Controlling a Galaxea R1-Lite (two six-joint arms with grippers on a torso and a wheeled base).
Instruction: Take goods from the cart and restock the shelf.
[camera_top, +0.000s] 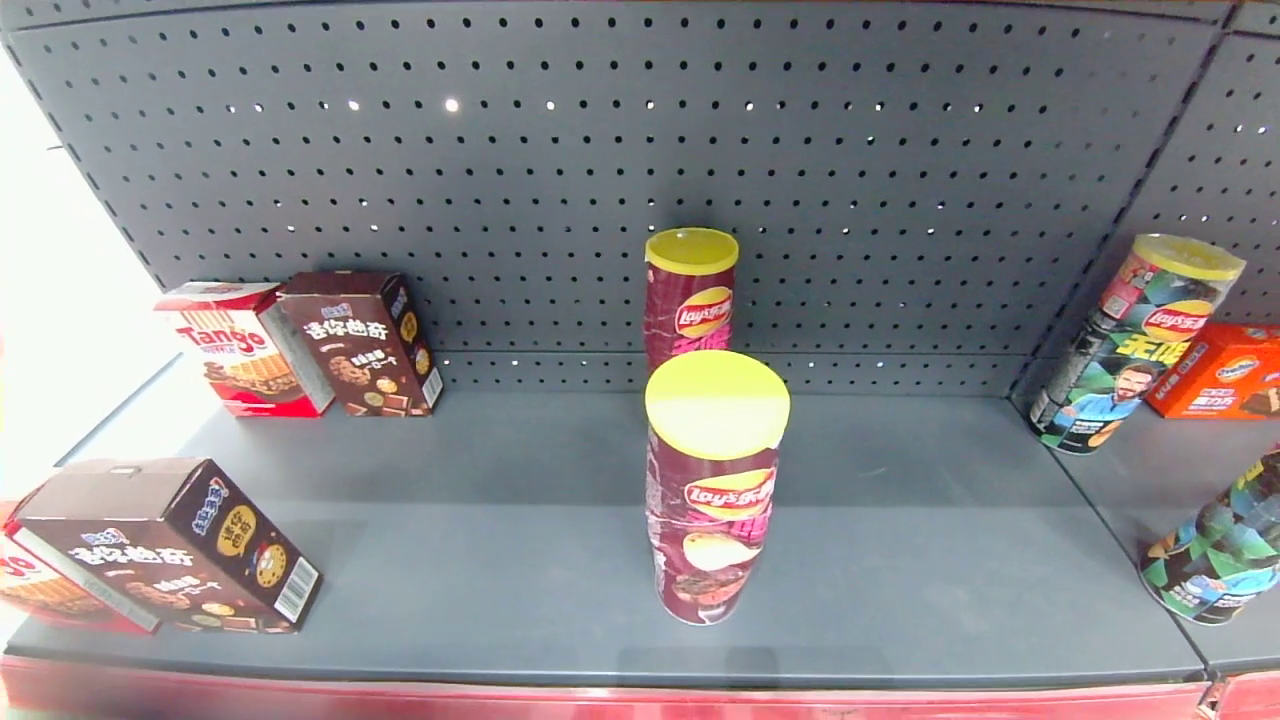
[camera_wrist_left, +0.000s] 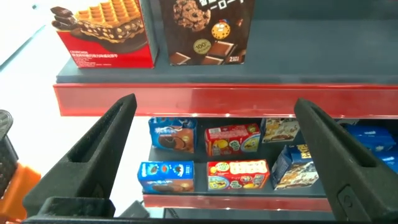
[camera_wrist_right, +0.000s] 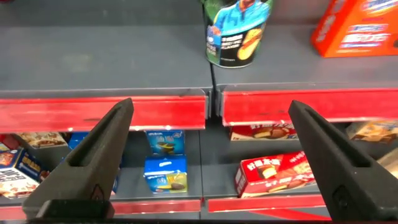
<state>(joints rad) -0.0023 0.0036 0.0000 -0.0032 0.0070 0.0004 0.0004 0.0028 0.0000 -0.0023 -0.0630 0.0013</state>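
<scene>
Head view: dark grey metal shelf board (camera_top: 900, 520) before perforated grey back panel (camera_top: 800, 150). Maroon yellow-lidded chip can (camera_top: 712, 500) upright mid-shelf near front edge; second maroon chip can (camera_top: 690, 300) behind it at panel.
Left wrist view: left gripper (camera_wrist_left: 214, 106) fingers wide apart, empty, facing red shelf-edge strip (camera_wrist_left: 249, 99).
Right wrist view: right gripper (camera_wrist_right: 211, 104) likewise spread, empty.

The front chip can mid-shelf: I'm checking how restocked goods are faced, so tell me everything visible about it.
The front chip can is a tall tube in a glossy maroon wrap, with a red-and-yellow logo and a chip picture facing forward. Its yellow plastic lid is on. It stands upright on the grey shelf board, toward the front edge, touching only that. A matching can stands behind it, by the pegboard.
</scene>
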